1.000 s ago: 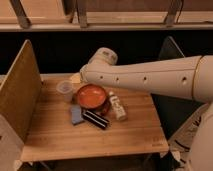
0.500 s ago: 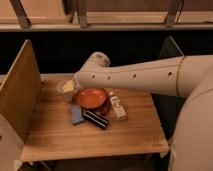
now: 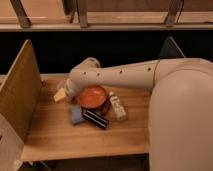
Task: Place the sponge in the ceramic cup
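In the camera view, the robot's pale arm [image 3: 125,77] reaches in from the right and stretches across the back of the wooden table [image 3: 90,140] towards its left side. The arm bends downward at the wrist. The gripper [image 3: 61,93] hangs well above the tabletop near the back left, just left of the orange bowl [image 3: 92,97] and close to the upright wooden panel [image 3: 20,95] that walls off the table's left edge. Its fingers are spread apart and hold nothing.

The sponge [image 3: 76,115] lies flat on the table, in front of the gripper and apart from it. It sits just beside the bowl's front left rim. The black bar [image 3: 96,120] lies aslant immediately to the sponge's right, and it seems to touch the sponge's edge. The white bottle [image 3: 117,106] lies on its side to the right of the bowl, close against it.

The ceramic cup cannot be made out, because the wrist and gripper cover the patch of table behind and to the left of the bowl. The orange bowl stands upright, partly overlapped at the back by the arm.
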Robot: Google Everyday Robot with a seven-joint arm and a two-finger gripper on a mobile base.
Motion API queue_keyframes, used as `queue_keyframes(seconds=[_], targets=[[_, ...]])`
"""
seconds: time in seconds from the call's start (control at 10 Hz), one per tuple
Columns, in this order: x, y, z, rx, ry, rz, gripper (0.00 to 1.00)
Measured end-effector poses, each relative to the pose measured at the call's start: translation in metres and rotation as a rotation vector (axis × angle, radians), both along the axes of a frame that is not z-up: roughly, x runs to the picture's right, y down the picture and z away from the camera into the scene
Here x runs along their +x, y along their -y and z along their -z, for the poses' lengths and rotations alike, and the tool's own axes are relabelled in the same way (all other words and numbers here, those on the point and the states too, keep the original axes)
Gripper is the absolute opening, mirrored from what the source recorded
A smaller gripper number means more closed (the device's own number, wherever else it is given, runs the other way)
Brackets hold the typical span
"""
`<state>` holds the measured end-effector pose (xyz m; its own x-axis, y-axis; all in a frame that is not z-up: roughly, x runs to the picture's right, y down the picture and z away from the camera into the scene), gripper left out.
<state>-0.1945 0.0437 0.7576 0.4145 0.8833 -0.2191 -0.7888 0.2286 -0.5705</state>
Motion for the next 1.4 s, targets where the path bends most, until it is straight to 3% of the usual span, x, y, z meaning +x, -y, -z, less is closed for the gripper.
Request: queue_keyframes(seconds=[0.5, 1.0, 1.4], targets=[[-0.003, -0.006, -0.002, -0.018, 0.003, 0.017, 0.8], [-0.029, -0.055, -0.025, -0.152, 0.053, 0.003, 0.8], [-0.035, -0.084, -0.048, -0.264, 0.042, 0.006, 0.8]])
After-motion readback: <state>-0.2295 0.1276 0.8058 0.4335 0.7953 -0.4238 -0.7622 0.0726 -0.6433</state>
